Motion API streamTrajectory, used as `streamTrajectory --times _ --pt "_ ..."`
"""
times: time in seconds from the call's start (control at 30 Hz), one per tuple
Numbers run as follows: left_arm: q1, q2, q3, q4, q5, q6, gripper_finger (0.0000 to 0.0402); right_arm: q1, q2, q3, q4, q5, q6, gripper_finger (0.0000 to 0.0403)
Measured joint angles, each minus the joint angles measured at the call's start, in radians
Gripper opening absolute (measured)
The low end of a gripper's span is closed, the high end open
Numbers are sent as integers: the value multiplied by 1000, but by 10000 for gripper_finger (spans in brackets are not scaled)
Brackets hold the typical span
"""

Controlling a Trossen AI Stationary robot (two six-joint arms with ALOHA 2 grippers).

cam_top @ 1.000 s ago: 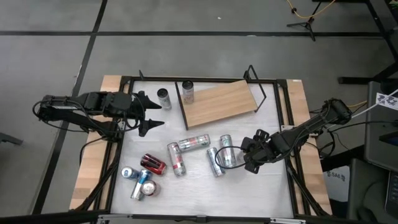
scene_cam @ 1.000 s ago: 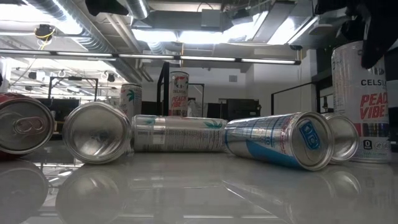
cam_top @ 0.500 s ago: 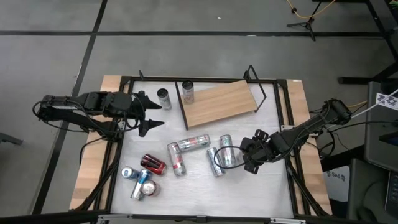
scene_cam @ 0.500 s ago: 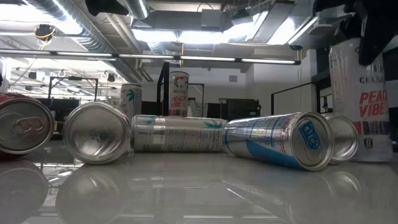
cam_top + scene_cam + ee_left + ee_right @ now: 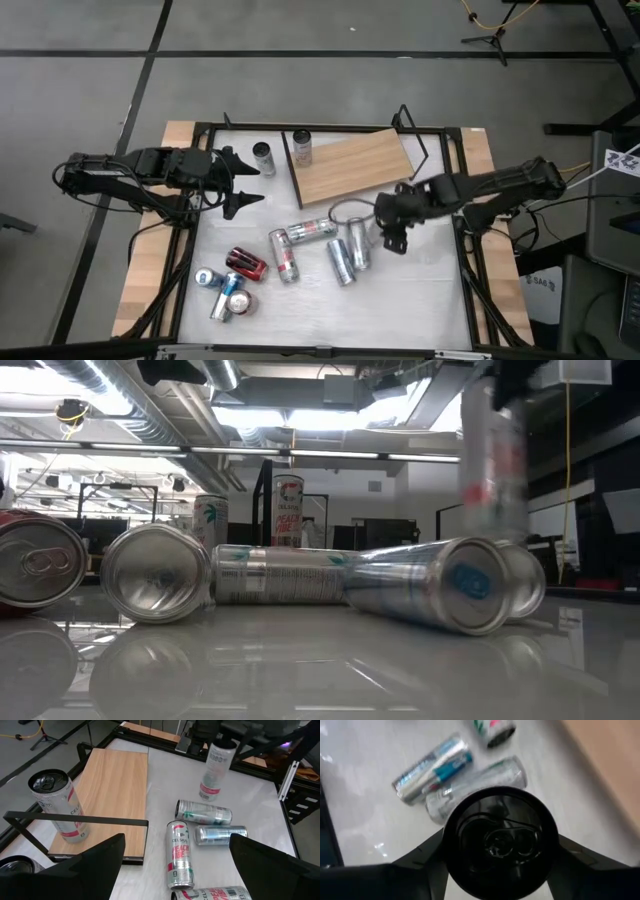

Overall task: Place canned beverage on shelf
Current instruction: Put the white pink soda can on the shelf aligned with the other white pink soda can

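The shelf (image 5: 350,165) is a light-brown board in a black wire frame at the table's far middle. One can (image 5: 55,805) stands on its left end. My right gripper (image 5: 392,218) hangs just off the shelf's near right corner, shut on a white and pink can (image 5: 216,770) that is up in the air. In the low view this can (image 5: 493,460) shows blurred, above the lying cans. My left gripper (image 5: 258,184) waits open at the table's left, holding nothing. My right gripper pinches the can between its two fingers (image 5: 427,857), at the side wall just under the top rim (image 5: 454,840). The fingers come steeply from above. The can hangs nearly upright below them, its lower end (image 5: 209,794) clear of the table.
Several cans lie on the white tabletop near the middle (image 5: 312,230) (image 5: 348,252), with a cluster at the near left (image 5: 228,288). Another can (image 5: 263,158) stands on the table left of the shelf. A black frame (image 5: 462,200) borders the table.
My right gripper has risen and swung from the table's right toward the shelf's near right corner, lifting the upright can off the table. The lying cans beside where it stood have shifted a little.
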Motion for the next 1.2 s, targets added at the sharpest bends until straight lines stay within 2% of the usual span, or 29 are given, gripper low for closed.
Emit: streamTrajectory --times 0.3,0.6,0.9,1.07,1.2 --pt "0 0 0 0 0 0 352 -193 0 115 8 -43 -216 244" --pt "0 0 0 1 -6 0 352 -404 13 139 105 -77 -466 245" --pt "0 0 0 22 -7 0 352 -583 110 140 225 -170 -676 245" --pt "0 0 0 46 -12 0 352 -647 184 143 274 -232 -756 245" --pt "0 0 0 60 -42 0 352 -679 256 198 264 -242 -788 245"
